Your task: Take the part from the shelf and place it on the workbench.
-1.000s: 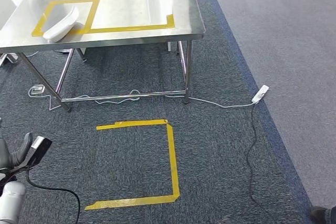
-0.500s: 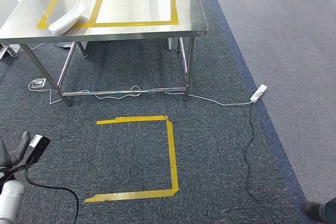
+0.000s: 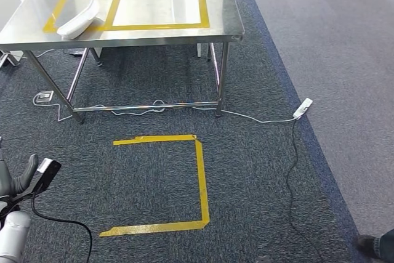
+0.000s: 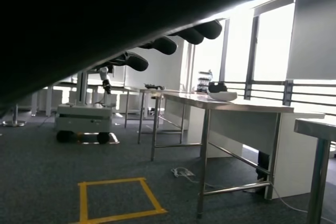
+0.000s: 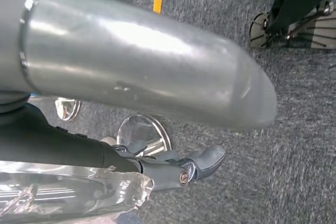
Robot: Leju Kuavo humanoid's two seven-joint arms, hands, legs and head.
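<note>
A white curved part (image 3: 78,19) lies on the steel workbench (image 3: 139,36), across the left yellow tape outline. The bench stands ahead of me, beyond a yellow tape square (image 3: 201,177) on the carpet. My left hand (image 3: 16,183) hangs low at my left side, thumb out, holding nothing; its dark fingers (image 4: 166,44) are spread in the left wrist view. My right hand (image 5: 170,169) lies stretched out beside crinkled clear plastic (image 5: 79,192) and under a broad silver rounded tube (image 5: 138,61). Whether it holds either I cannot tell.
A white power strip (image 3: 303,109) and its cables trail over the carpet right of the bench legs. A person's shoe (image 3: 372,246) shows at the lower right. More steel tables (image 4: 309,129) and a wheeled robot base (image 4: 83,124) stand around the room.
The whole picture has shifted slightly upward, so the camera has moved. My left hand has stayed low at my side, and the white part has not moved on the bench.
</note>
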